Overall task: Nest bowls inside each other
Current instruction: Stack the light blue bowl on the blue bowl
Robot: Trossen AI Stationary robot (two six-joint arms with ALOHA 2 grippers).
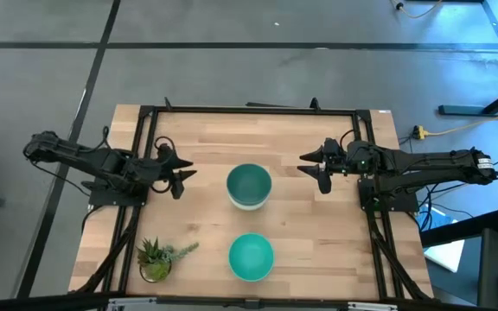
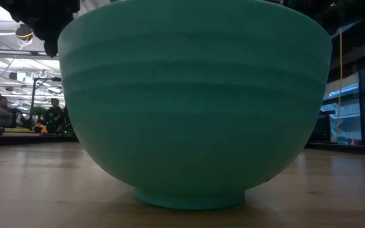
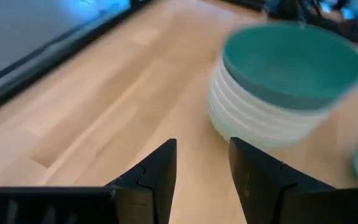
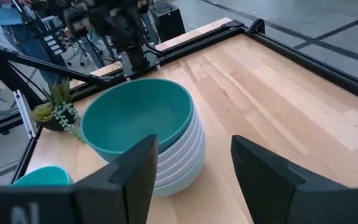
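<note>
Turquoise bowl (image 2: 195, 107) upright beside stacked bowls (image 1: 249, 187); left gripper (image 1: 178, 175) and right gripper (image 1: 321, 169) agape.

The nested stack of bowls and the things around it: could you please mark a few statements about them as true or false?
1. A dark teal green smooth bowl sits on top of the stack of white round bowls. True.
2. The bright turquoise round bowl is already in the stack. False: it stands alone on the light wooden table, apart from the stack.
3. The left tool holds a bowl. False: it is open and empty, beside the stack.
4. The right tool is open, on the stack's other side. True.
5. The small spiky green potted plant stands between the two arms' tools. False: it is near the table's corner on the left arm's side.
</note>
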